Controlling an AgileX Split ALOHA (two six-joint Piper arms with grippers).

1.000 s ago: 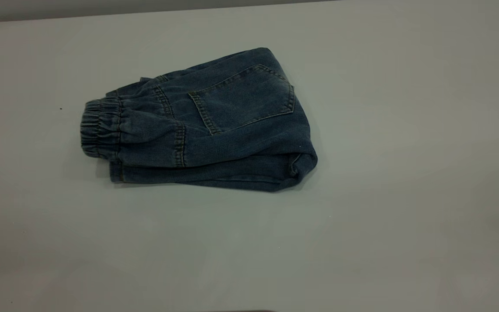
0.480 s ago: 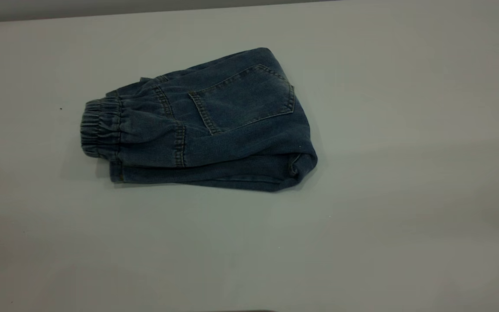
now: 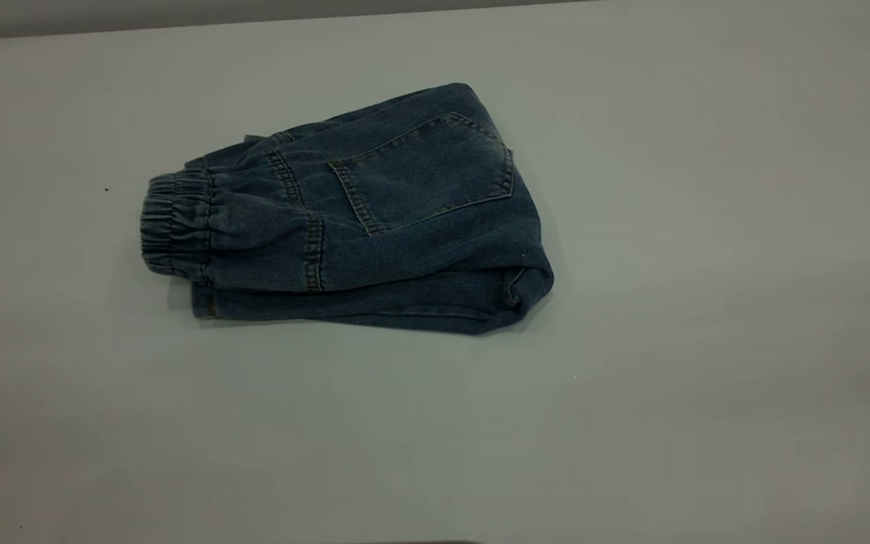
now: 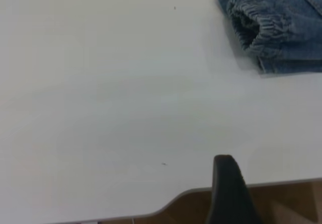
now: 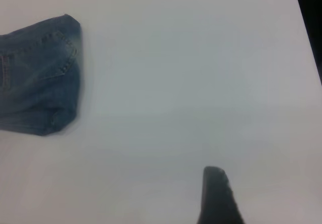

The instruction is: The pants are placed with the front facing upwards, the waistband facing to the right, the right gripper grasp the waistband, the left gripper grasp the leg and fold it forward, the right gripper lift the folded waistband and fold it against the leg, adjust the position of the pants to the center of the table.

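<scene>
Pants (image 3: 359, 227) lie folded into a compact denim bundle in the upper middle of the exterior frame, left of centre, flat on the table (image 3: 707, 340). The patch pocket (image 3: 424, 170) faces up, and the gathered waistband (image 3: 174, 227) sits at the bundle's left end, over the layer beneath. Denim like this is probably soft but fairly thick, light, and not slippery; stacked layers may slide apart if dragged by one edge. For shifting it, the bulky waistband or the rolled fold at the right end (image 3: 529, 283) looks the surest hold. Neither gripper touches the cloth: each wrist view shows one dark fingertip, left (image 4: 229, 189) and right (image 5: 217, 196), well apart from the pants, their opening impossible to judge.
</scene>
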